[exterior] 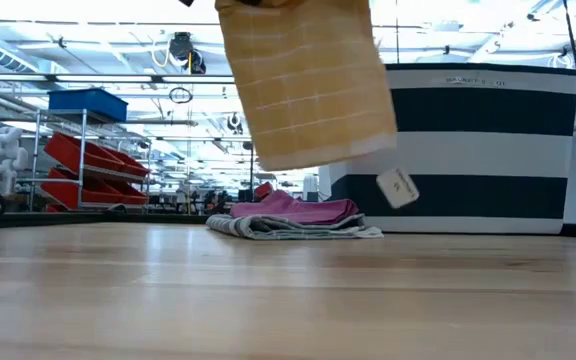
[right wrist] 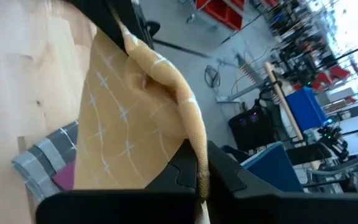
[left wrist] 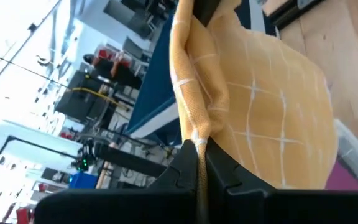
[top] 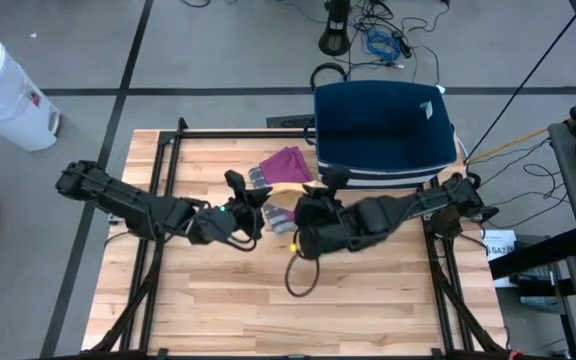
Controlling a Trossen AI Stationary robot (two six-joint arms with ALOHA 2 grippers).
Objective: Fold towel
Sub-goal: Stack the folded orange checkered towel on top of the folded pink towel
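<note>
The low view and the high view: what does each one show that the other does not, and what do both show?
Only the low view shows the yellow towel hanging clear of the wooden table, with a white tag below it. Only the high view shows the left gripper and right gripper meeting mid-table, plus a white bin. Both show the folded pink and grey towels and the navy basket.

My yellow cloth towel with white grid lines hangs clear above table, top edge stretched between my two clamped pincers, small tag dangling.
</note>
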